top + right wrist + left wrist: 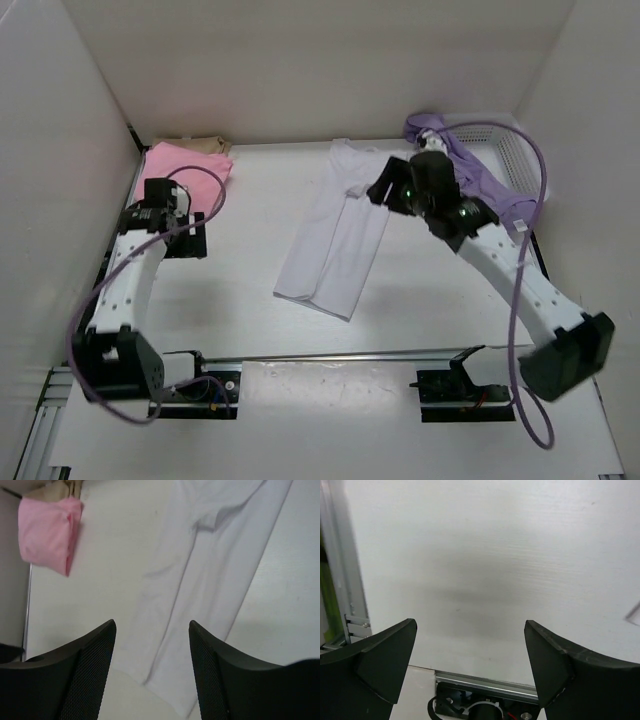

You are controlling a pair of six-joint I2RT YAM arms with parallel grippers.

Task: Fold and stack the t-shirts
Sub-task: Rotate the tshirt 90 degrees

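A white t-shirt [335, 240] lies folded lengthwise into a long strip in the middle of the table. At the back left, a folded pink t-shirt [190, 165] rests on a tan-beige one [203, 143]. A lavender t-shirt [470, 165] hangs out of the basket at the back right. My right gripper [390, 190] hovers open over the white shirt's far end. The right wrist view shows its jaws [152, 630] apart above the white shirt [200, 580], holding nothing, with the pink shirt [47, 535] beyond. My left gripper [160, 205] is open over bare table [470, 645].
A white mesh basket [518, 150] stands in the back right corner. White walls enclose the table on three sides. A metal rail [330, 355] and the two arm bases run along the near edge. Purple cables loop off both arms.
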